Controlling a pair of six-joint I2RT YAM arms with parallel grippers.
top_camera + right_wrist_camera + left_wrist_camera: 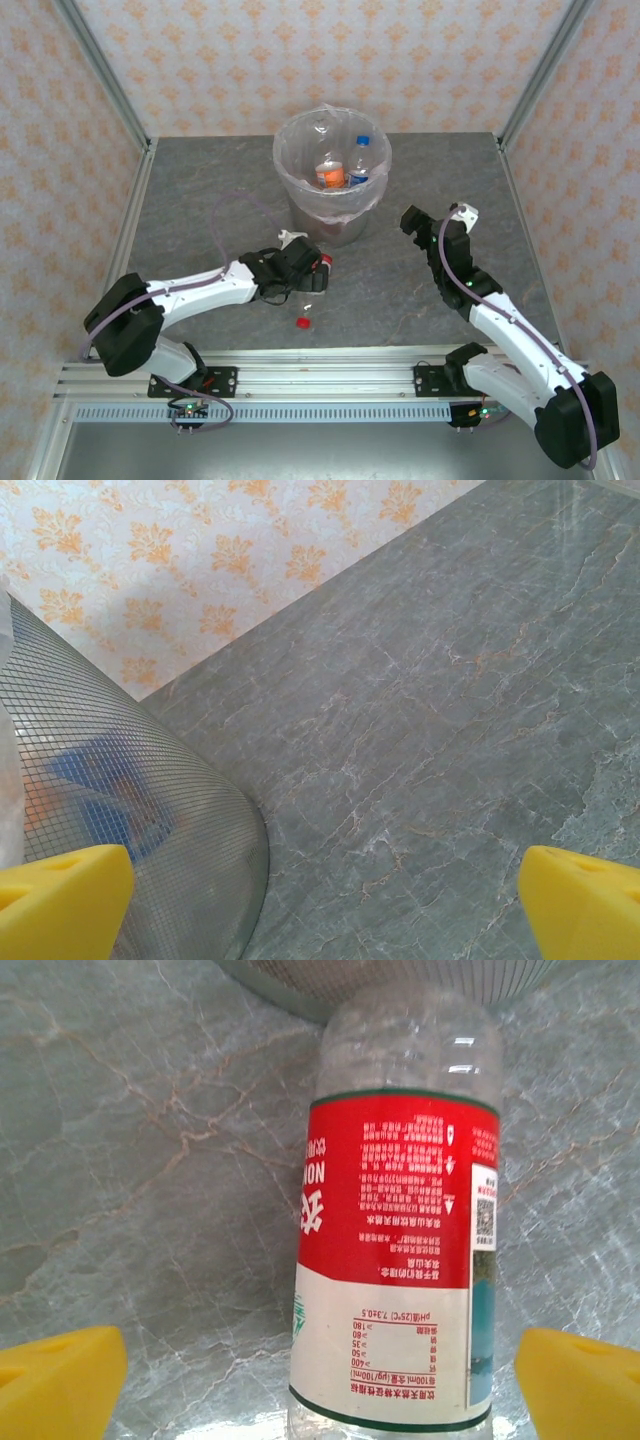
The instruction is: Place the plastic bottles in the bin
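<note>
**Red-and-white-labelled clear plastic bottle (395, 1260) bracketed for pick-up**

The bottle lies on its side on the grey marbled bench (200, 200), just in front of the round grey mesh bin lined with a translucent white bag (335, 228). In the left wrist view its rounded end points at the bin's wall. The yellow left fingers (60, 1380) stand wide apart, one on each side of the label, touching nothing. The yellow right fingers (585, 905) are likewise spread and empty, hovering beside the bin's right flank above bare bench.

Inside the bin lie at least three bottles: an orange-labelled one (330, 173), a blue-capped one (360, 160) and a plain clear one (320, 125). A small red cap (303, 322) sits on the neck of the bracketed bottle near the left arm.

Step in hand, as judged: the approach on the one bottle seen on the bench, with the grasp not yet made. The next move calls for the left fingers to settle lower and close across the label band. The squeeze should be moderate, since a thin round body is likely to dent or roll away. The bottle must then be raised above the bag-covered rim, which stands far taller than it, carried over the opening and released. The right arm had best keep clear of that path.
</note>
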